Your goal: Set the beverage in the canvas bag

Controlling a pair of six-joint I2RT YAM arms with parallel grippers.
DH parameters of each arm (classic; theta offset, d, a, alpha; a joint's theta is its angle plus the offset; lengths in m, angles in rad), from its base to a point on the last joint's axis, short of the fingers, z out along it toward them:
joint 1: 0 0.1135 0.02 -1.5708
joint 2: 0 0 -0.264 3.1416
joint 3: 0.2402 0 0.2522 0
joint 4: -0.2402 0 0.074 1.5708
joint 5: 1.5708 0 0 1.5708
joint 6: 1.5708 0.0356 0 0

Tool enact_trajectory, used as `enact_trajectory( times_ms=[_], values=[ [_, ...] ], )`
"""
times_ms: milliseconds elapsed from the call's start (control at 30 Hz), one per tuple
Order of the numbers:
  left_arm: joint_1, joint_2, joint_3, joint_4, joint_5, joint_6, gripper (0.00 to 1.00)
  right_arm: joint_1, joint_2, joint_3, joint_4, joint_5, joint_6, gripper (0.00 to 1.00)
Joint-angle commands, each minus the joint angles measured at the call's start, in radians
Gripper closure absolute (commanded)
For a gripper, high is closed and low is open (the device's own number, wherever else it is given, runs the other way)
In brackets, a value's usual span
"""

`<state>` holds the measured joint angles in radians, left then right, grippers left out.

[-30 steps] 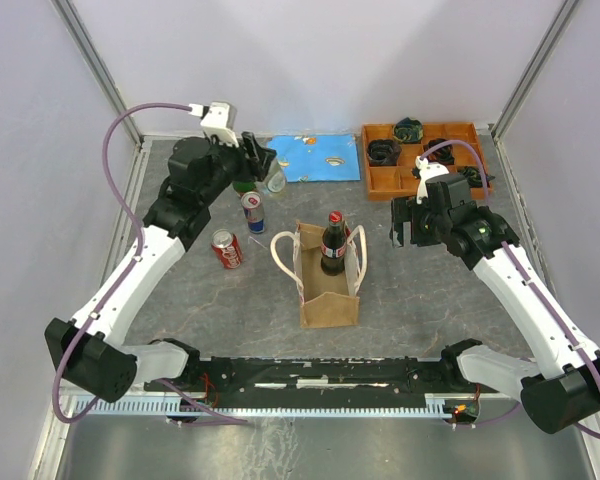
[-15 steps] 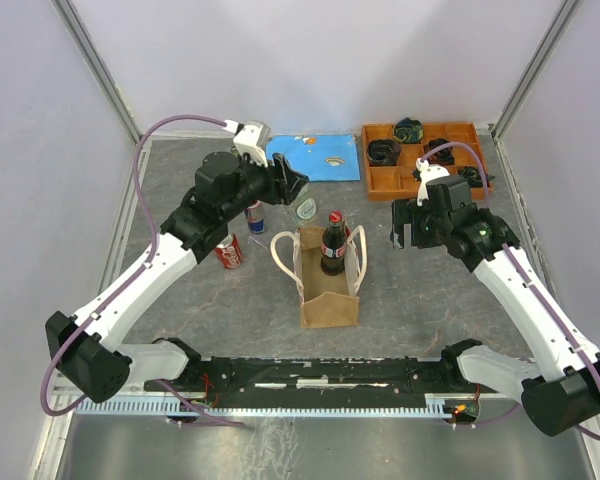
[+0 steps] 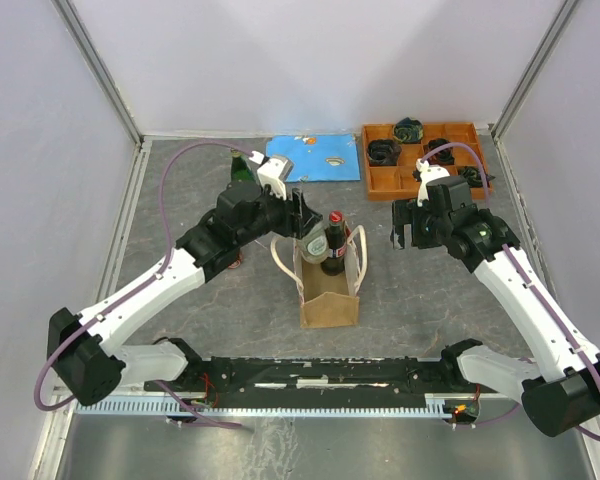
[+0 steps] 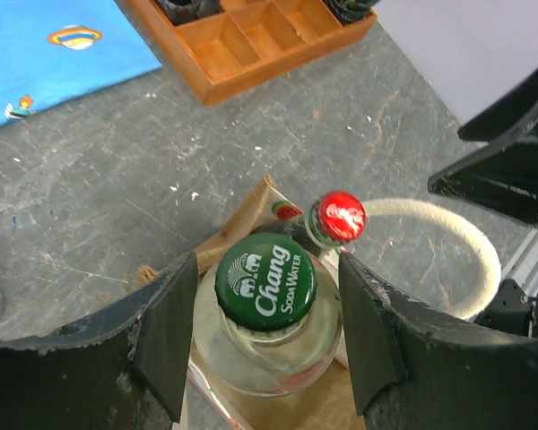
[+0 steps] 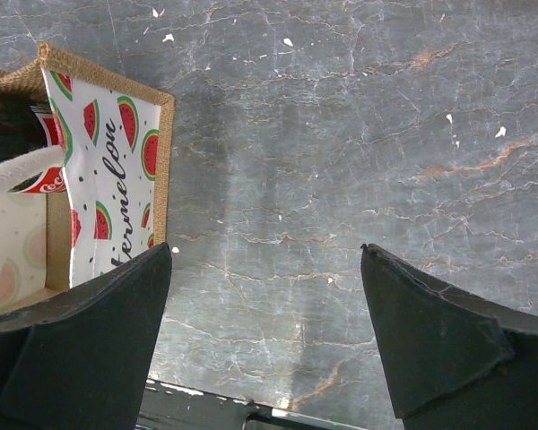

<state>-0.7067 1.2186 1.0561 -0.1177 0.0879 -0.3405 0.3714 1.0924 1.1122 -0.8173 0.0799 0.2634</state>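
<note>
The beverage, a clear glass soda water bottle (image 4: 265,280) with a rounded shoulder and a crimped green metal cap printed "Chang Soda Water", stands upright in the left gripper (image 4: 267,333). The black jaws pinch its wide upper body from both sides, below the cap. In the overhead view the bottle (image 3: 313,240) hangs over the left rear part of the canvas bag's mouth; how far it has entered cannot be told.

The canvas bag (image 3: 328,300) is a tan-brown, coarse-woven rectangular tote standing open on the desk (image 3: 420,300). Its outer side panel is white cloth printed with watermelon slices and script lettering. Two cream-white rope handles (image 4: 448,233) loop out from its sides. Inside it stands a dark cola bottle (image 3: 332,245) with a red cap (image 4: 339,216), close beside the green cap.

The right gripper (image 5: 264,255) hovers over bare desk to the right of the bag, jaws spread wide and holding nothing.

The desk is grey and marbled with pale flecks. At the back lie a blue printed mat (image 3: 315,160) and an orange compartment tray (image 3: 380,185) with dark items in some cells. A green bottle (image 3: 240,168) stands left of the mat.
</note>
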Motion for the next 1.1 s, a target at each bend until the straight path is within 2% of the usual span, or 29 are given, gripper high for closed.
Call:
enact_trajectory(
  times_ms=[0, 300, 600, 833, 1067],
  values=[
    [-0.029, -0.086, -0.02, 0.222, 0.0, -0.004, 0.97, 0.002, -0.014, 0.005, 0.018, 0.017, -0.001, 0.06],
    [-0.102, -0.114, -0.159, 0.319, -0.048, 0.12, 0.97, 0.003, -0.01, 0.01, 0.013, 0.015, -0.003, 0.06],
    [-0.175, -0.101, -0.228, 0.437, -0.085, 0.279, 0.97, 0.002, -0.014, 0.007, 0.01, 0.016, -0.006, 0.06],
    [-0.19, -0.076, -0.286, 0.533, -0.135, 0.399, 0.97, 0.002, -0.012, -0.002, 0.014, 0.015, -0.006, 0.06],
    [-0.191, -0.035, -0.348, 0.619, -0.165, 0.438, 0.97, 0.002, -0.009, -0.003, 0.015, 0.012, -0.007, 0.06]
  ],
)
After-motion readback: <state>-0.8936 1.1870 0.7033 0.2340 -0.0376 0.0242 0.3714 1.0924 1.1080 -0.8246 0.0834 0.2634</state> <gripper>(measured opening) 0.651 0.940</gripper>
